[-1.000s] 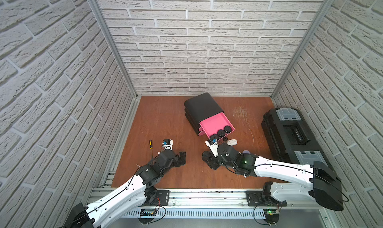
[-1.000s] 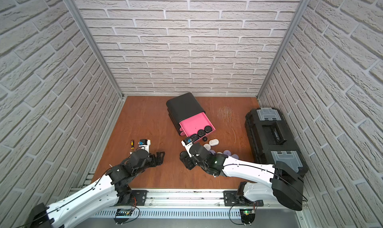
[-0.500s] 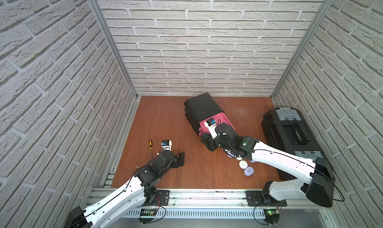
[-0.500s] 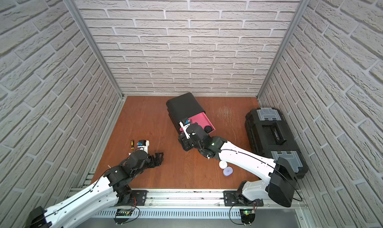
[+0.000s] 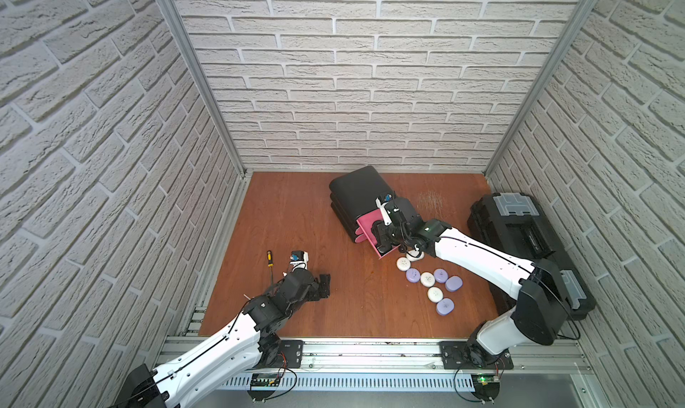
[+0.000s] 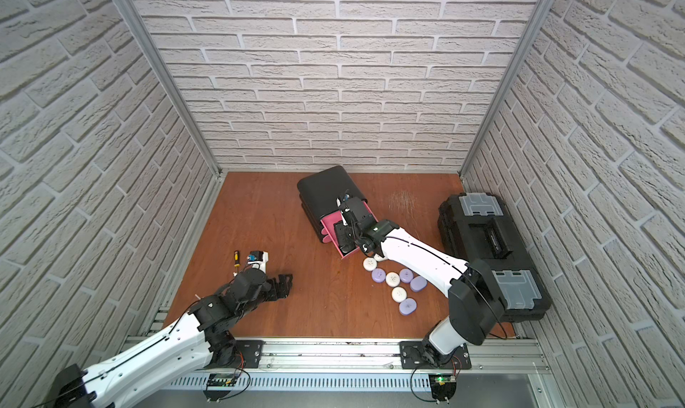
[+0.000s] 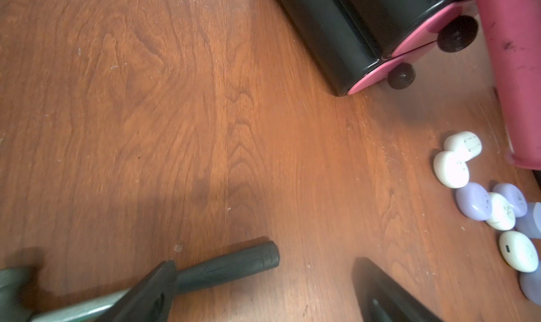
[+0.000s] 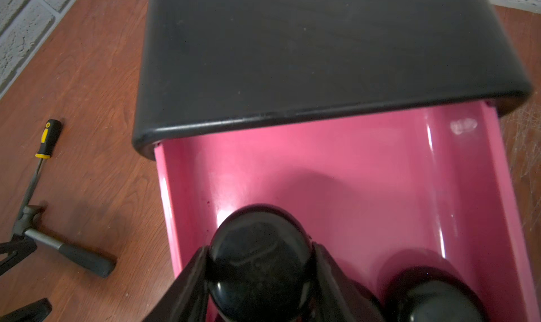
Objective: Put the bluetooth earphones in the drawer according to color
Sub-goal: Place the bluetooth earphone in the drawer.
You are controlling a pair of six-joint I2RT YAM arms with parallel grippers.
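Right gripper point(image 8: 260, 265) pinching a black case point(image 8: 259, 238) in the pulled-out top drawer point(image 8: 351, 159).
I see its fingers half closed, one on each side of the case, near the tray's front; can't tell if it touches the pink floor. A second black case point(image 8: 433, 300) lies beside it. Left gripper point(image 5: 323, 286) is spread wide and empty, low by the hammer point(image 8: 73, 256). White cases point(image 5: 403, 264) and lavender cases point(image 5: 412, 275) lie loose on the table point(image 5: 296, 209), just in front of the cabinet point(image 5: 356, 191).

black rounded plastic cabinet point(image 7: 336, 33), two pink fronts point(image 7: 418, 35) shut; white and lavender pebble cases point(image 7: 497, 212) clustered beside pulled-out pink drawer point(image 7: 515, 71); black-handled hammer point(image 7: 228, 266) apart.
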